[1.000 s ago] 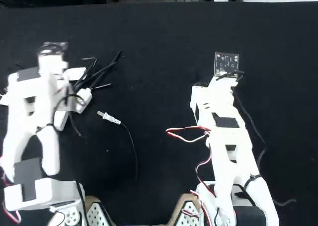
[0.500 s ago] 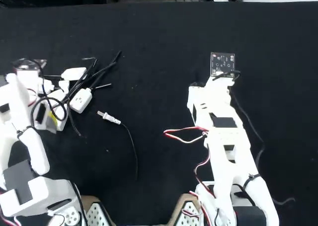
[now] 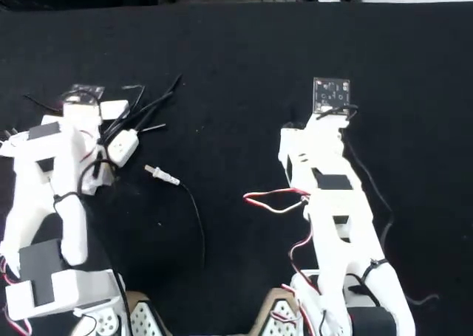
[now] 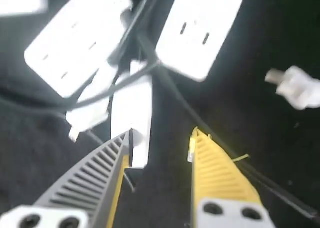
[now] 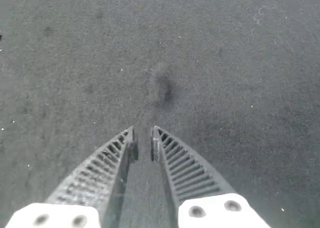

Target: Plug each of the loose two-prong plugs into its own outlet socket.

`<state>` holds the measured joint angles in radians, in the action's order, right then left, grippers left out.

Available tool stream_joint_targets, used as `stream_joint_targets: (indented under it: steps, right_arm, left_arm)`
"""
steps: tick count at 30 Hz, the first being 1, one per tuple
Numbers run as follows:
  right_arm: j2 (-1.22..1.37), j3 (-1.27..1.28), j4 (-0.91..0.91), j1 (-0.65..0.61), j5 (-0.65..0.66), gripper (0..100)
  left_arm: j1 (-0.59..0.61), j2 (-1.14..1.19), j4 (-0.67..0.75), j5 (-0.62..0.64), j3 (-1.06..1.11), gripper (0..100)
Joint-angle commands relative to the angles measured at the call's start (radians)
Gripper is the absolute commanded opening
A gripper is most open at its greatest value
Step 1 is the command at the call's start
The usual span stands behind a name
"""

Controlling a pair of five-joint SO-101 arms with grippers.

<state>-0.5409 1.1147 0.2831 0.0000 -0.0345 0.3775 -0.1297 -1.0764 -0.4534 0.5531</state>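
A cluster of white outlet sockets (image 3: 122, 148) with black cords lies at the table's left. In the left wrist view, two socket blocks (image 4: 75, 35) (image 4: 200, 27) lie just beyond my left gripper (image 4: 160, 138), which is open; a narrow white block (image 4: 134, 107) lies against one finger. A loose two-prong plug (image 3: 161, 175) (image 4: 297, 85) lies on the cloth right of the cluster, its black cord (image 3: 199, 225) trailing toward the front. My left arm (image 3: 52, 151) hangs over the cluster. My right gripper (image 5: 143, 140) is shut and holds nothing above bare black cloth.
My right arm (image 3: 329, 181) stretches from the front edge toward the table's middle, with red and white wires (image 3: 273, 199) looping at its left. Black cloth (image 3: 244, 70) covers the table. Open cloth lies between the two arms and at the back.
My left arm swung out to the left, then came back right over the outlet cluster. The right arm shifted slightly left. The loose plug has not moved.
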Motion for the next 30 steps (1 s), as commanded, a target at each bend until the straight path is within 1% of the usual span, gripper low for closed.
stream_joint_targets:
  steps: [1,5,7,9,11,14,16,20,24,26,30]
  right_arm:
    - [0.004,-0.019,-0.018,-0.018,-0.003,4.9]
    - [0.004,-0.019,-0.018,-0.018,-0.003,4.9]
    - [0.004,-0.019,-0.018,-0.018,-0.003,4.9]
    - [0.004,-0.019,-0.018,-0.018,-0.003,4.9]
    - [0.004,-0.019,-0.018,-0.018,-0.003,4.9]
    - [0.004,-0.019,-0.018,-0.018,-0.003,4.9]
    - [0.004,-0.021,-0.020,-0.018,-0.002,4.9]
    - [0.004,-0.021,-0.020,-0.018,-0.002,4.9]
    - [0.004,-0.021,-0.018,-0.018,-0.002,4.9]
    - [0.004,-0.021,-0.018,-0.018,-0.002,4.9]
    - [0.004,-0.021,-0.018,-0.018,-0.002,4.9]
  left_arm:
    - [-0.007,-0.017,0.107,0.018,0.019,20]
    - [0.107,-0.015,0.232,0.015,0.019,20]
    - [0.156,-0.015,0.269,0.009,0.016,20]
    - [0.185,-0.026,0.262,-0.032,0.018,20]
    - [0.200,-0.028,0.221,-0.052,0.008,20]
    - [0.197,-0.028,0.127,-0.060,-0.012,20]
    - [0.189,-0.018,0.107,-0.061,-0.016,20]
    - [0.156,-0.015,0.164,-0.063,0.024,20]
    - [0.110,-0.015,0.235,-0.121,0.105,20]
    - [0.091,-0.015,0.267,-0.129,0.139,20]
    - [0.084,-0.015,0.315,-0.127,0.179,20]
